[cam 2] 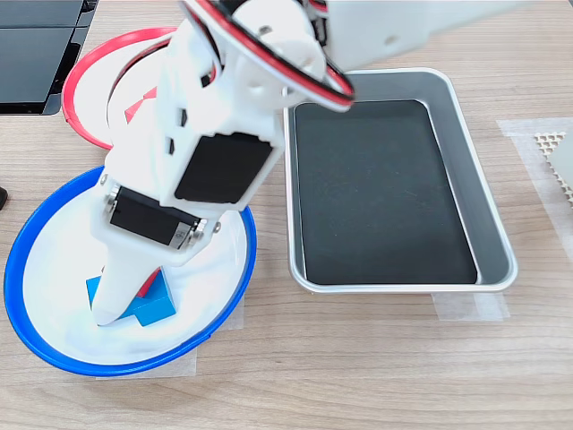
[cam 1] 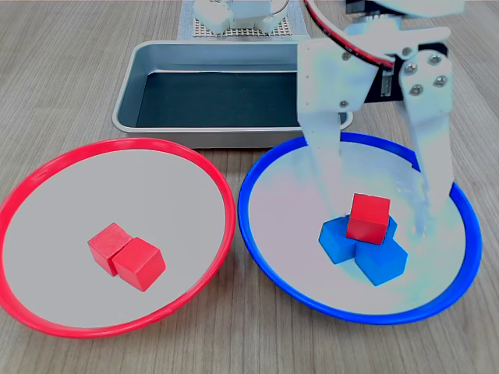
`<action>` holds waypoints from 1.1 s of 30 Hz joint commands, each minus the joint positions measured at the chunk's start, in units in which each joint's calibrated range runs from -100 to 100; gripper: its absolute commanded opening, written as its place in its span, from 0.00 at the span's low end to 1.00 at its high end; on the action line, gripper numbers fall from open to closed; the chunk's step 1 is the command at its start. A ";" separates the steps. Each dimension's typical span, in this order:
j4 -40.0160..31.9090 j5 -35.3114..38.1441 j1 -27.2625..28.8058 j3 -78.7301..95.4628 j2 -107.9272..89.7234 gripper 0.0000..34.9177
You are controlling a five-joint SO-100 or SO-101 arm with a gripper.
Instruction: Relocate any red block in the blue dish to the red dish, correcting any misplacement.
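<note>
In the first exterior view the blue dish [cam 1: 257, 234] on the right holds a cluster of blue blocks [cam 1: 378, 261] with one red block [cam 1: 368, 218] resting on top. My gripper [cam 1: 380, 216] is lowered into this dish and is open, one white finger on each side of the red block with a gap to each. The red dish [cam 1: 23, 195] on the left holds two red cubes [cam 1: 127, 255] touching each other. In the second exterior view my arm covers only part of the blue dish [cam 2: 27, 305]; one finger [cam 2: 112, 300] and part of a blue block [cam 2: 154, 306] show.
A rectangular metal tray [cam 1: 129, 101] with a dark floor stands behind the two dishes and has nothing in it. In the second exterior view the tray [cam 2: 491, 224] lies right of the blue dish, and the red dish [cam 2: 76, 85] lies beyond it.
</note>
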 commanded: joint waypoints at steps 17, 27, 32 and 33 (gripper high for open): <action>-0.10 0.54 1.43 -3.82 1.25 0.34; -1.17 0.59 1.15 -3.45 1.42 0.14; -1.17 0.59 0.78 -3.45 1.25 0.05; -1.17 0.59 0.68 -3.45 1.08 0.03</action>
